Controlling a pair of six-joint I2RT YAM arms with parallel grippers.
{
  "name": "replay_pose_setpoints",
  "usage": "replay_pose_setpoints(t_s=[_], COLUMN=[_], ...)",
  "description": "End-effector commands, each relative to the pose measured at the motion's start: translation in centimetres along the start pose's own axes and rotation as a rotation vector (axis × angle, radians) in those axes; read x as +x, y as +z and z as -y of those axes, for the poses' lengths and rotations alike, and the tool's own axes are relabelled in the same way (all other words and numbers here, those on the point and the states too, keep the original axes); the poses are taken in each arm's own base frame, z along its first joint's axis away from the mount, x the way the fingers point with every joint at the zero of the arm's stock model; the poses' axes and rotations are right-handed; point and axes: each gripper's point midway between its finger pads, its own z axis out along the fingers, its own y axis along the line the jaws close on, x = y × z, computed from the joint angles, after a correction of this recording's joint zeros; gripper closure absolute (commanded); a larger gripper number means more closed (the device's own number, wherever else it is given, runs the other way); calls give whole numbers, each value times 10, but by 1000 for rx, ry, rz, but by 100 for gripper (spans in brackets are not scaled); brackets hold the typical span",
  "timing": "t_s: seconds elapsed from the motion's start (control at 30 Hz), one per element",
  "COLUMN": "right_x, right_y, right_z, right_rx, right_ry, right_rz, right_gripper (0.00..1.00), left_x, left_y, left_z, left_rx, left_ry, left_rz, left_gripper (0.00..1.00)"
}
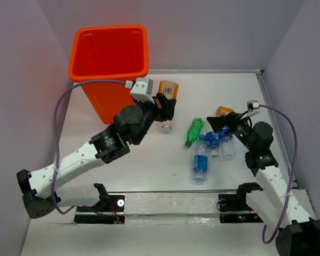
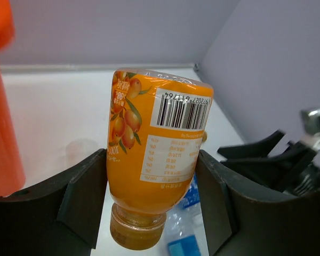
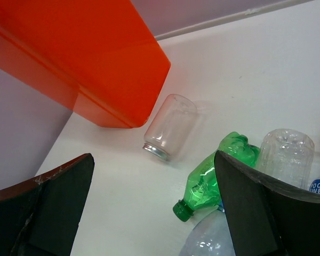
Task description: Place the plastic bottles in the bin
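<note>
The left fingers (image 2: 80, 202) clamp an orange bottle (image 2: 154, 154) cap-down above the table (image 1: 149, 170), with the bin (image 1: 98, 98) just to their left. This looks like the carry; next comes clearing the rim and releasing. The right fingers (image 3: 256, 197) gape wide and empty over the green bottle (image 3: 213, 170).

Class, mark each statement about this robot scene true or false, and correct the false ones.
1. The left gripper grips an orange bottle. True.
2. The right gripper holds the green bottle. False: it is open and empty; the green bottle lies on the table.
3. The clear jar stands upright. False: it lies on its side beside the bin.
4. The bin stands at the table's far left. True.
</note>
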Motion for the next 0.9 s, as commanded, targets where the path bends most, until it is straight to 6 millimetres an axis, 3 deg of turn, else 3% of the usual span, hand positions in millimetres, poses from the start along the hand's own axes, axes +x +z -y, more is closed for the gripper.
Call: replay_pose_setpoints(t_s=[0.0,0.03,0.13,0.2,0.23,0.27,0.37,0.4,0.47,0.5,0.53,0.7,0.87], right_x=[-16,-10,1,10,14,16,22,24,26,29,30,42,54], right_y=[4,8,14,20,22,24,28,29,31,32,34,41,50], right_z=[-17,-14,-18,-19,-16,-21,-22,-22,-21,-26,-23,-23,-28], right_rx=[-68,-69,-105,-126,-118,-135,-132,-129,-121,-133,-118,-78,-47], right_ry=[-26,-13,8,19,27,23,4,2,-12,-16,-25,-64,-106], right_rz=[37,11,-43,-92,-105,-121,-141,-151,-156,-170,-171,-206,-238], right_gripper=[0,0,0,1,1,1,1,1,1,0,0,0,0], left_x=[-117,-148,-198,-235,-239,-254,-275,-285,-290,-290,-291,-283,-261], left_y=[-18,-22,-20,-2,2,9,35,45,54,56,63,56,14], left_z=[16,18,9,-35,-32,-60,-98,-123,-142,-157,-160,-148,-119], left_rx=[-6,-22,-83,-192,-190,-247,-332,-393,-437,-470,-472,-384,-223], left_ry=[-2,-18,2,11,-5,4,-10,-5,-16,-9,-11,-28,-48], left_rz=[235,290,382,450,451,478,491,498,493,474,469,452,437], left_gripper=[51,51,48,46,45,44,44,43,31,9,1,1,1])
